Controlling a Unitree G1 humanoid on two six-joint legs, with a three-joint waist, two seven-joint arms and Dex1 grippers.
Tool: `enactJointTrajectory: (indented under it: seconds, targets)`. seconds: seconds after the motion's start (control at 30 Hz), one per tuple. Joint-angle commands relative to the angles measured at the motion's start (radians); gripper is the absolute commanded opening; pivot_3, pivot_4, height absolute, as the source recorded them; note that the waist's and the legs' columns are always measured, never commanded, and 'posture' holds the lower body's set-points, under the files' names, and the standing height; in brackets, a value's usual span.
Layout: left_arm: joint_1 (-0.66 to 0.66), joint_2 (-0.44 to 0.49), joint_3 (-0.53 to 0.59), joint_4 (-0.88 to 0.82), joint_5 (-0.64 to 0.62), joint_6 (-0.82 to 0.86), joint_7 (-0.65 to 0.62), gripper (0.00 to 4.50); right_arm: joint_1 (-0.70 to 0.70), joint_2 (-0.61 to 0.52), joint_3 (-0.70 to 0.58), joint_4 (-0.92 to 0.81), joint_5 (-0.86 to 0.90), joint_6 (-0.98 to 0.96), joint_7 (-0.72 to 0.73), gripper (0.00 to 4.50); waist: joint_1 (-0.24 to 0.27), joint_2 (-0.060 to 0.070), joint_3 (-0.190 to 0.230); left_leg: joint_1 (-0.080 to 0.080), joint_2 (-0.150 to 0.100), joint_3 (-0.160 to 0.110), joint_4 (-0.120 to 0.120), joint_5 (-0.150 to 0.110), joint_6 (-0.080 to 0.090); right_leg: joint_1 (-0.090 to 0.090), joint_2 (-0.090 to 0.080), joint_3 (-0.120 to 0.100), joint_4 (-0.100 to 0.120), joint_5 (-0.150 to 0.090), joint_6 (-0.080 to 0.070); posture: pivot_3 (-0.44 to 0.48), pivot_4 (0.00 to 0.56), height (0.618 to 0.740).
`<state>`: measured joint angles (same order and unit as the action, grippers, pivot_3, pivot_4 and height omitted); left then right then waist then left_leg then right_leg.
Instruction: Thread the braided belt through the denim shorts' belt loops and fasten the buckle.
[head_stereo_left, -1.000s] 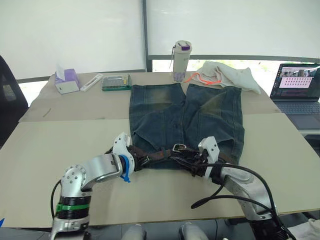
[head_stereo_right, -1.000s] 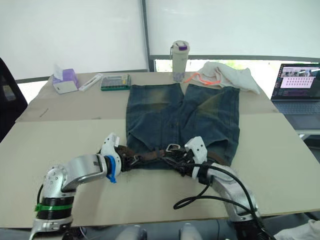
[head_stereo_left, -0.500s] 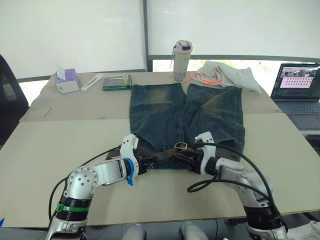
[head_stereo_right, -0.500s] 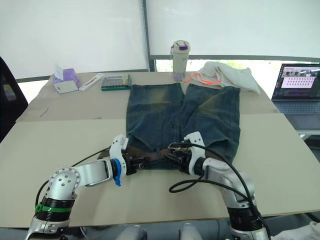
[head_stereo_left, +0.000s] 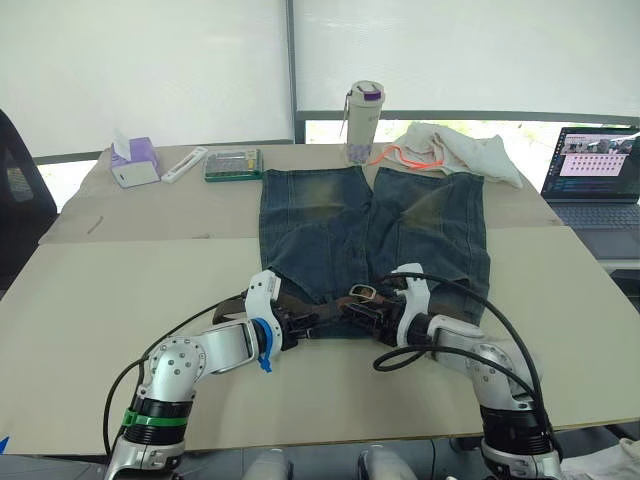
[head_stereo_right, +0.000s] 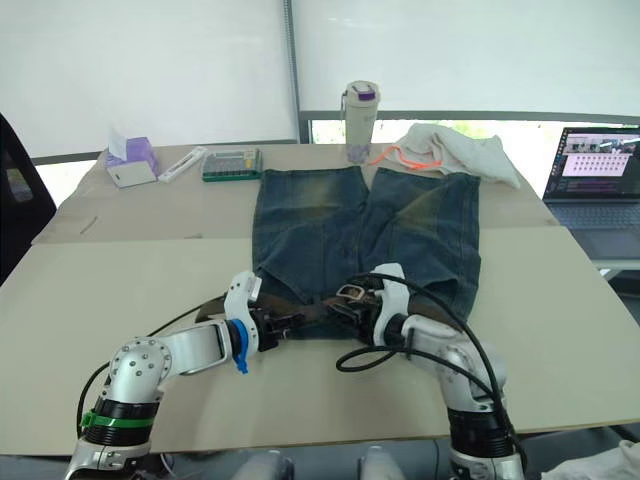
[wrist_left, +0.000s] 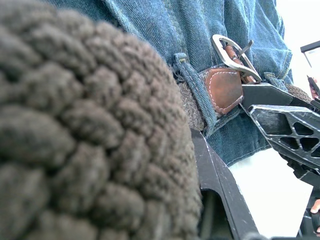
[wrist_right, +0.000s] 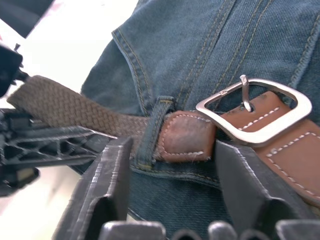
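Denim shorts (head_stereo_left: 375, 235) lie flat mid-bench, braided belt (wrist_right: 75, 107) running through a belt loop (wrist_right: 152, 131) at the waistband, 6 o'clock edge. Right gripper (wrist_right: 170, 172) sits half open around the belt's leather tip. Left gripper (head_stereo_left: 300, 322) clamps the braided strap, just at 9 o'clock of it

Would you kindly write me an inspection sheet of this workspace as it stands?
Surface: tan table.
Job's things: denim shorts lie flat; braided belt passes under a belt loop; buckle unfastened.
Clutter: tissue box, green case, bottle, cream cloth.
Grippers: left gripper shut on the braided belt; right gripper open around the belt's leather tip.
Cables: black cable along the right arm.
Surroundings: laptop, window blinds.
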<state>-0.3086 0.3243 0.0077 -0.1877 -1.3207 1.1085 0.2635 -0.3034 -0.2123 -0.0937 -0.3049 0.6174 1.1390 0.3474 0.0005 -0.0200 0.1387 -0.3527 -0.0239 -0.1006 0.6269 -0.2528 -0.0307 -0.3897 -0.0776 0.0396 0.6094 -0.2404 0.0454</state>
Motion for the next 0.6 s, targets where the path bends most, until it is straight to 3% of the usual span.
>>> enactJointTrajectory:
  seconds: [0.03, 0.13, 0.27, 0.6]
  targets:
    - [0.002, -0.017, -0.002, -0.024, 0.015, 0.02, -0.021, 0.0, -0.018, 0.019, -0.031, -0.02, 0.055, 0.013, 0.001, 1.05, -0.002, 0.0, 0.0, 0.0, 0.0, 0.0, 0.0, 0.0, 0.0, 0.0, 0.0, 0.0, 0.0, 0.0, 0.0, 0.0, 0.15, 0.74]
    - [0.003, -0.025, 0.007, -0.023, 0.03, 0.03, -0.03, 0.0, -0.02, 0.02, -0.04, -0.024, 0.069, 0.025, -0.004, 0.05, -0.003, 0.0, 0.0, 0.0, 0.0, 0.0, 0.0, 0.0, 0.0, 0.0, 0.0, 0.0, 0.0, 0.0, 0.0, 0.0, 0.15, 0.74]
    - [0.009, -0.034, 0.021, -0.03, 0.044, 0.029, -0.052, 0.0, -0.023, 0.031, -0.065, -0.032, 0.094, 0.042, -0.013, 0.05, -0.004, 0.0, 0.0, 0.0, 0.0, 0.0, 0.0, 0.0, 0.0, 0.0, 0.0, 0.0, 0.0, 0.0, 0.0, 0.0, 0.15, 0.74]
    - [0.056, 0.006, 0.051, -0.072, 0.148, 0.004, -0.138, 3.32, -0.059, 0.084, -0.217, -0.029, 0.261, 0.098, -0.069, 0.0, -0.016, 0.0, 0.0, 0.0, 0.001, 0.0, -0.001, 0.0, 0.0, 0.0, 0.001, 0.0, 0.0, 0.0, 0.0, 0.0, 0.15, 0.74]
